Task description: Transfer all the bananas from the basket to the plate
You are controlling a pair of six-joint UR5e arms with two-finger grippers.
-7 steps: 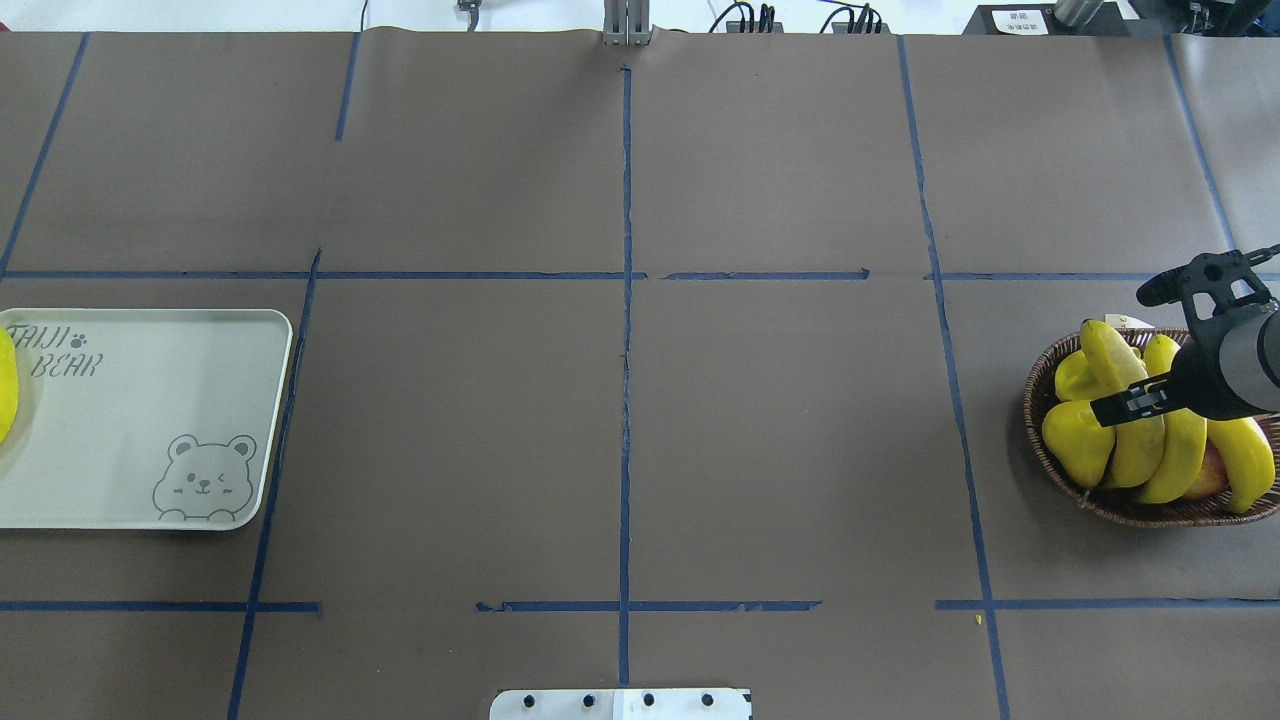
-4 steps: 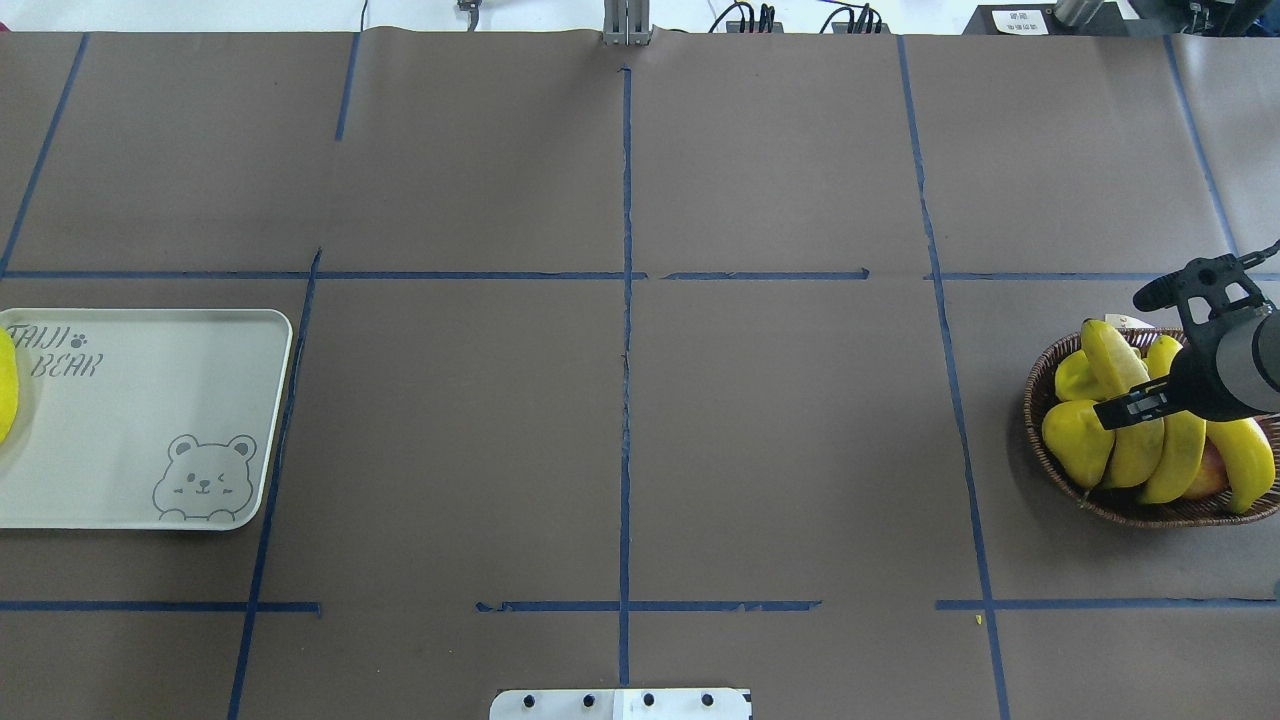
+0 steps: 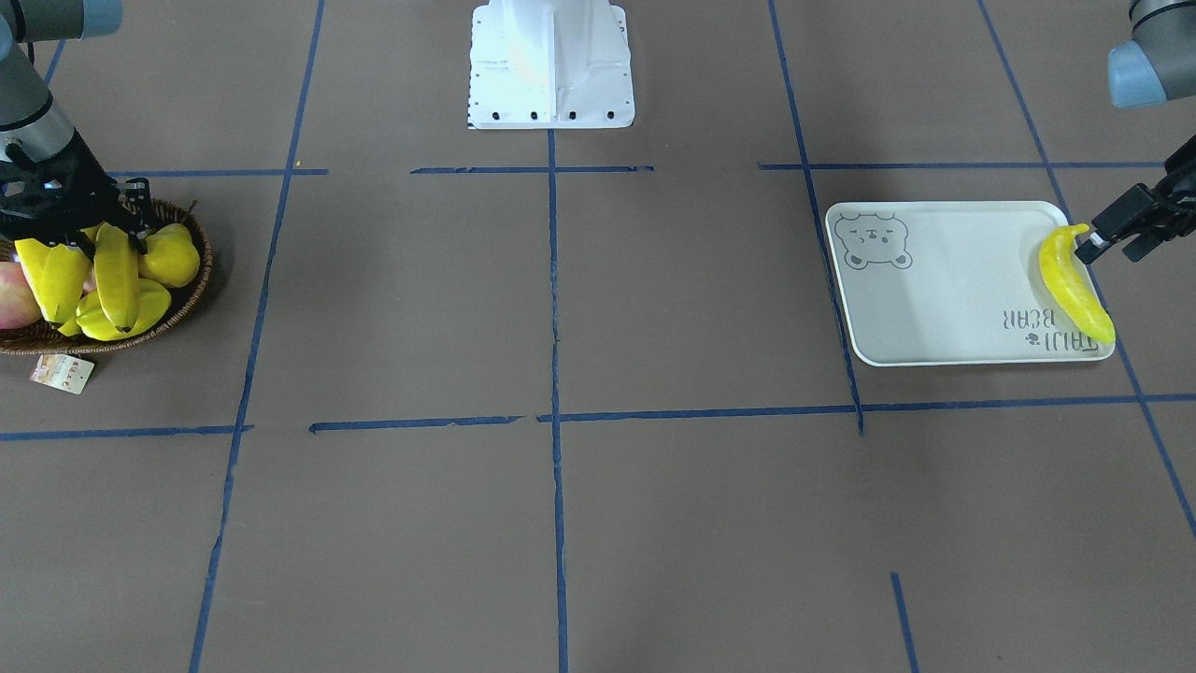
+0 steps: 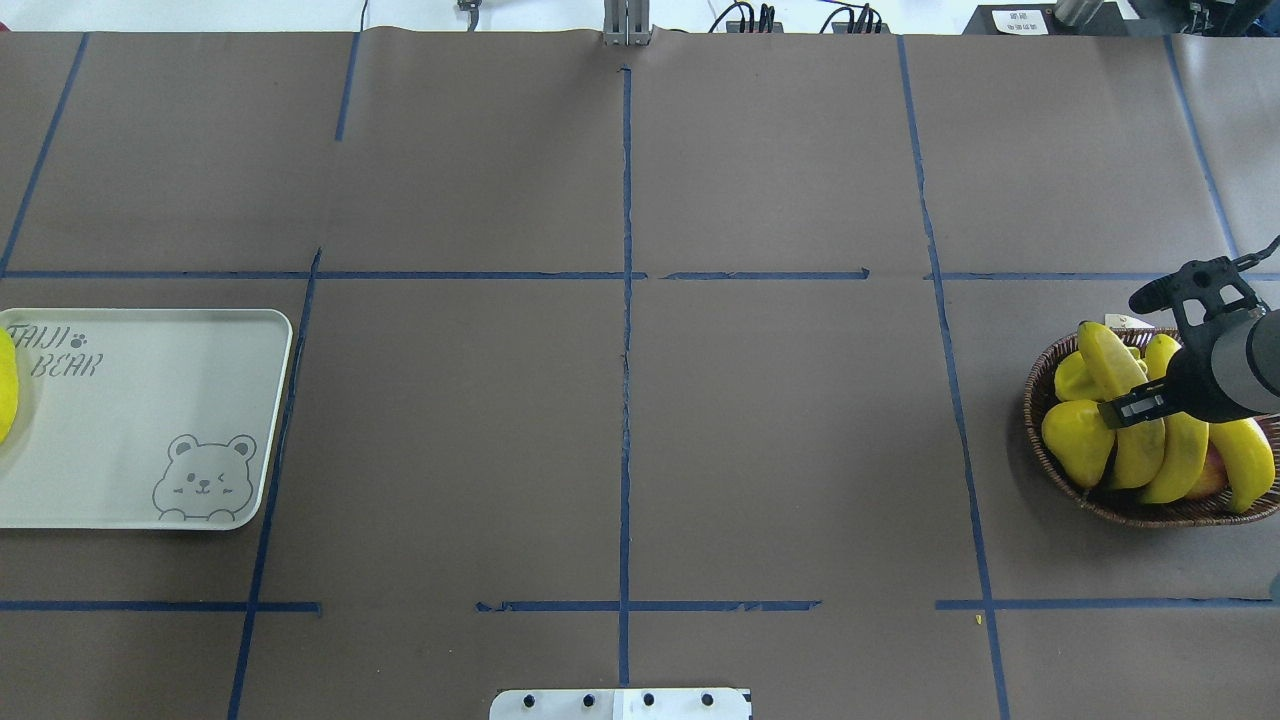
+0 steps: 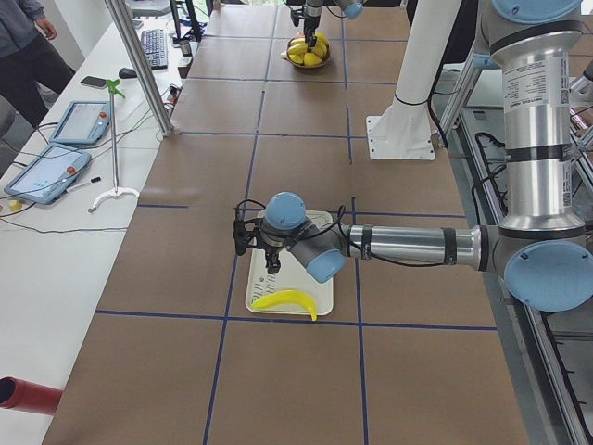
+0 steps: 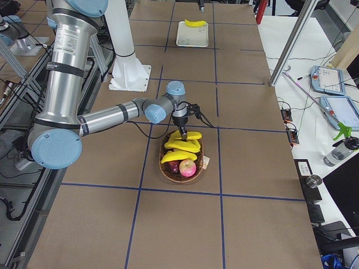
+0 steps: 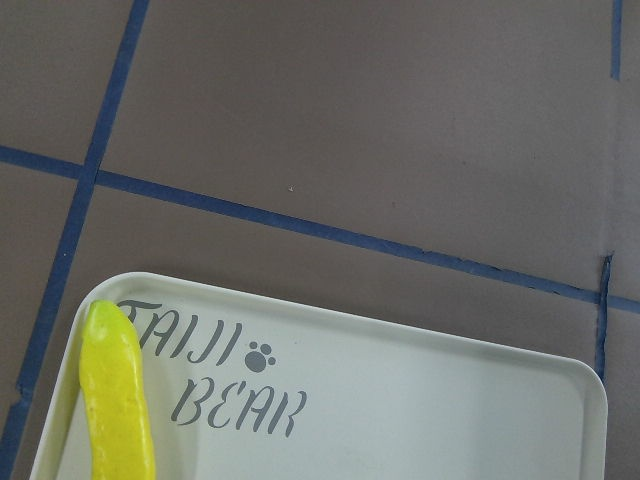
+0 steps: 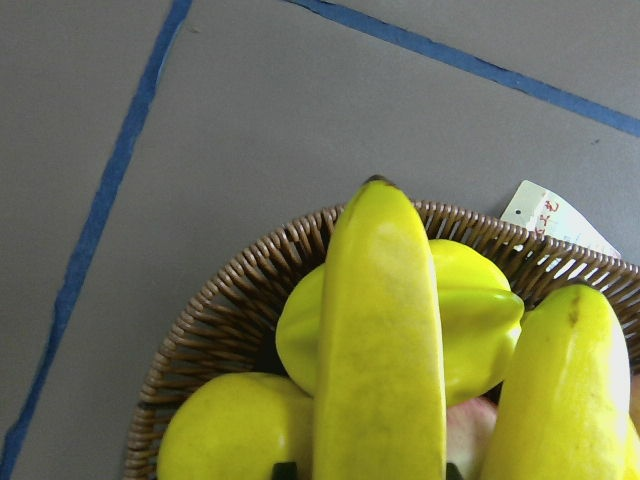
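The wicker basket (image 4: 1120,512) at the table's right end holds three bananas. My right gripper (image 4: 1130,408) is down in it, closing across the middle of the leftmost banana (image 4: 1105,355). That banana (image 8: 380,330) fills the right wrist view, with a finger tip just showing on either side. Two more bananas (image 4: 1180,440) lie beside it. At the far left, one banana (image 3: 1074,290) lies along the edge of the bear plate (image 3: 944,290). My left gripper (image 3: 1107,250) hovers open just past that banana's stem end, with nothing in it.
A yellow pear (image 4: 1075,440), a starfruit (image 8: 480,320) and a reddish apple (image 3: 9,294) share the basket. A paper tag (image 3: 61,372) hangs outside its rim. The robot's white base (image 3: 549,65) stands at mid-table. Blue tape lines cross the brown table cover.
The right wrist has shifted slightly left and lower over the basket, and the leftmost banana's upper tip has nudged left. The plate and its banana have not moved.
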